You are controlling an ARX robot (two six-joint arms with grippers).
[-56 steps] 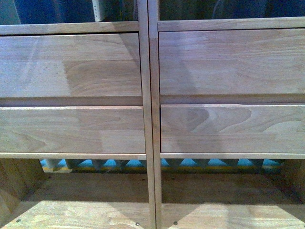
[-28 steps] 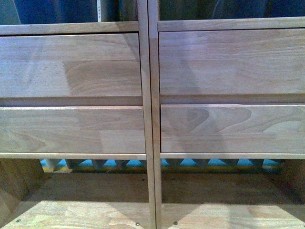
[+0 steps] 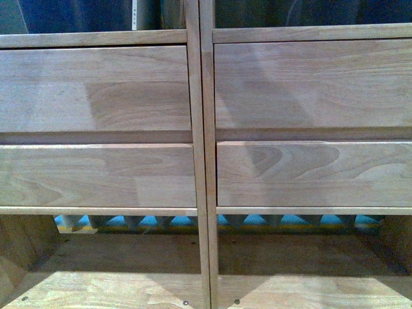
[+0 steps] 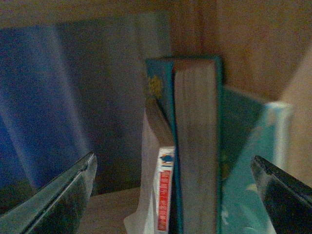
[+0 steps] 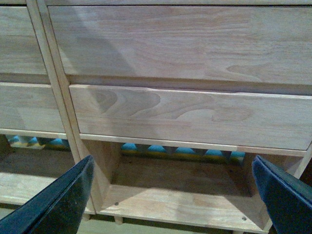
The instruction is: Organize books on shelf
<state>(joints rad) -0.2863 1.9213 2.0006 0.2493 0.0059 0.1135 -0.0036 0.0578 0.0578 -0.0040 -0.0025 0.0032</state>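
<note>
Standing upright inside the light-wood shelf (image 3: 199, 129), a thin whitish book (image 4: 158, 190) with red spine print is seen against a teal-covered book (image 4: 195, 146) only by the left wrist view. The left claw (image 4: 175, 195) and right claw (image 5: 173, 195) are spread wide, holding nothing. Drawer fronts (image 5: 185, 114) are shown elsewhere.

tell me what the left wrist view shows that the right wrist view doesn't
Only the left wrist view shows books: a thin white book with red print on its spine, leaning against a thick teal book, with another teal cover beside it, inside a wooden compartment. Only the right wrist view shows the drawer fronts and the open bay below them. Both show the wooden shelf and an open, empty gripper: left gripper, right gripper.
</note>
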